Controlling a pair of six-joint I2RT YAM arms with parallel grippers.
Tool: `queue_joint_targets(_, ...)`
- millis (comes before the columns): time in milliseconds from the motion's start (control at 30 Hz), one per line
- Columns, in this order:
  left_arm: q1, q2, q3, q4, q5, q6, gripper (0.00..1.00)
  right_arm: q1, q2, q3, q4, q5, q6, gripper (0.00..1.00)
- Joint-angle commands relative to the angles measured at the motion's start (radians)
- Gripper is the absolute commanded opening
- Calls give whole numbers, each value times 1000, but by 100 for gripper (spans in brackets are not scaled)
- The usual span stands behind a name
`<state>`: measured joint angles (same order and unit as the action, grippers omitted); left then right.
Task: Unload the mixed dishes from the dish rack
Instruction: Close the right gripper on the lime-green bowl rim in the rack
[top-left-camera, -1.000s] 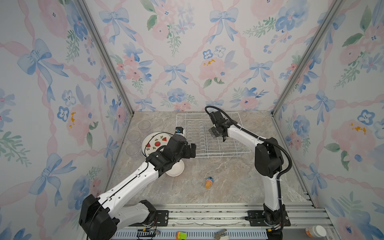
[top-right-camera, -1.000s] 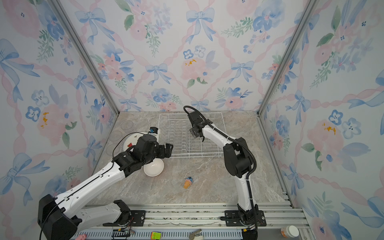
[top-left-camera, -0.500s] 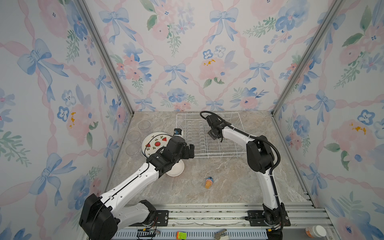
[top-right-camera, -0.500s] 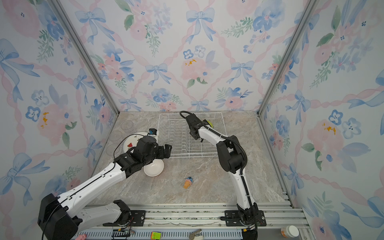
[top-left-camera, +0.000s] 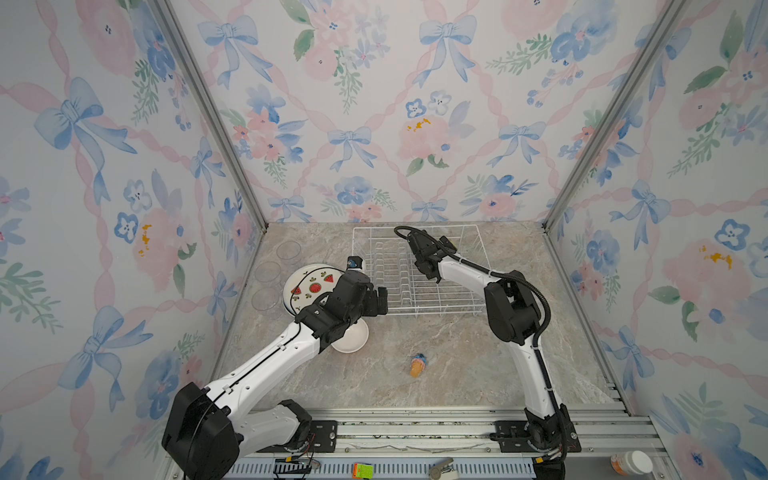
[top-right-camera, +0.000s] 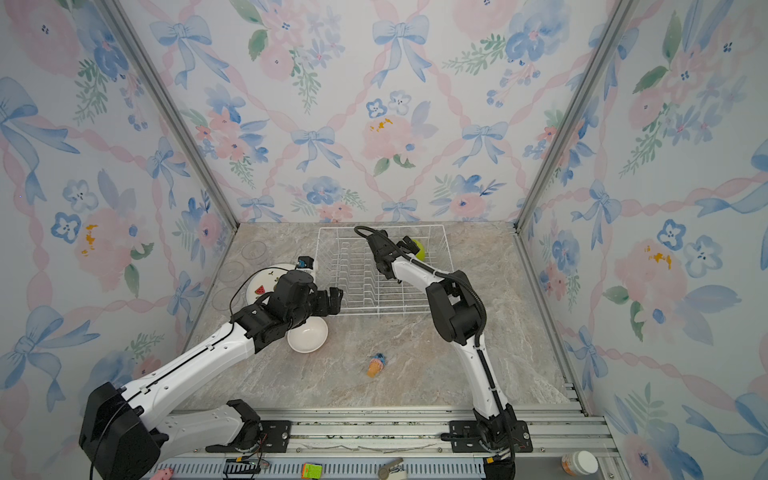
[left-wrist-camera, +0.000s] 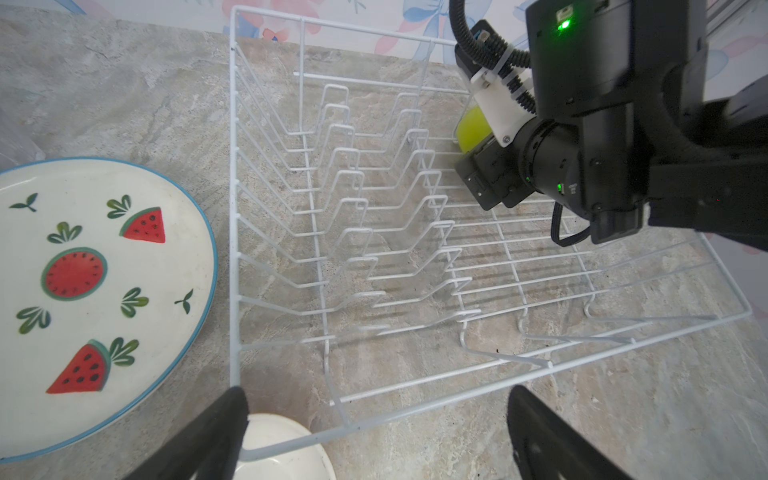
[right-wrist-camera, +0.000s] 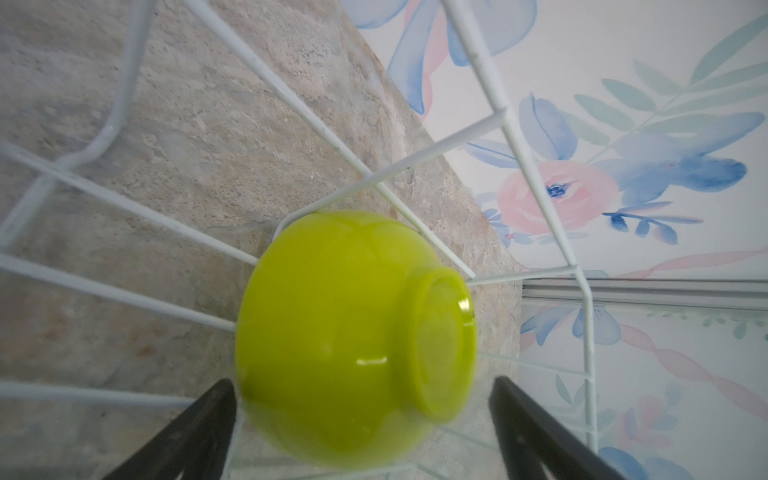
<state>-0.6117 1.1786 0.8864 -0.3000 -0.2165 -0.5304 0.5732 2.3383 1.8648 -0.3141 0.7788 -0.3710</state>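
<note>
The white wire dish rack (top-left-camera: 432, 307) (top-right-camera: 353, 307) (left-wrist-camera: 415, 386) stands at the back of the table. In its far right corner a lime-green bowl (top-right-camera: 421, 250) (right-wrist-camera: 332, 332) (left-wrist-camera: 471, 129) lies tilted, foot ring showing. My right gripper (top-left-camera: 445, 244) (top-right-camera: 409, 246) (right-wrist-camera: 362, 384) is open inside the rack, a finger on each side of the bowl and apart from it. My left gripper (top-left-camera: 380, 299) (top-right-camera: 334, 301) (left-wrist-camera: 374, 415) is open at the rack's near left corner, over a white bowl (top-left-camera: 353, 338) (top-right-camera: 307, 334) (left-wrist-camera: 282, 453). A watermelon plate (top-left-camera: 309, 284) (top-right-camera: 259, 286) (left-wrist-camera: 83, 291) lies left of the rack.
Three clear glasses (top-left-camera: 289, 249) (top-left-camera: 268, 272) (top-left-camera: 266, 299) stand along the left wall. A small orange-and-blue toy (top-left-camera: 417, 365) (top-right-camera: 376, 365) lies on the marble in front of the rack. Wallpapered walls close in on three sides.
The right arm's elbow has swung left and its wrist has turned, bringing the gripper down toward the rack's far right corner. The left arm has stayed put.
</note>
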Motion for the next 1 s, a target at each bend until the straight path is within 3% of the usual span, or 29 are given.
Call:
queue_joint_targets(0,12,20,-6,16,15,10,98,2,7,-14,74,54,-19,97)
queue_joint_targets(233,24,35,-1,16,23,8,98,-18,9,-9,69,46,-7,97)
queue_joint_targets(567,35,56,0,23,45,7,98,-56,-30,-40,-54,-128,77,97)
queue_joint_targets(967,42,78,15,24,65,-2,98,-95,-12,-45,-24,-44,62,97)
